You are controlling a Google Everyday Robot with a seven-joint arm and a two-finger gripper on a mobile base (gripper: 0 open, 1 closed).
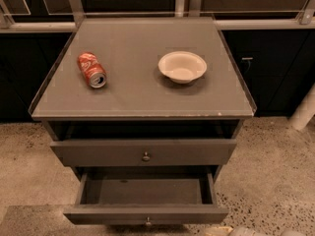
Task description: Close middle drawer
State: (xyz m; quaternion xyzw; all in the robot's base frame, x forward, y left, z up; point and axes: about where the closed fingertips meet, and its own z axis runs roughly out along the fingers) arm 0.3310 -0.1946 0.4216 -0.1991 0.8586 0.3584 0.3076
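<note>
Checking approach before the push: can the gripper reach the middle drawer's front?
Probably yes: the gripper sits low beside the front right corner of the open middle drawer, with nothing visible between them.

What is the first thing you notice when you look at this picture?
The middle drawer stands out first, pulled far out at the lower front of the grey cabinet. On the cabinet's top, a red soda can lies on its side at the left and a cream bowl sits upright to its right. The gripper peeks in at the bottom edge, just right of the drawer's front.
</note>
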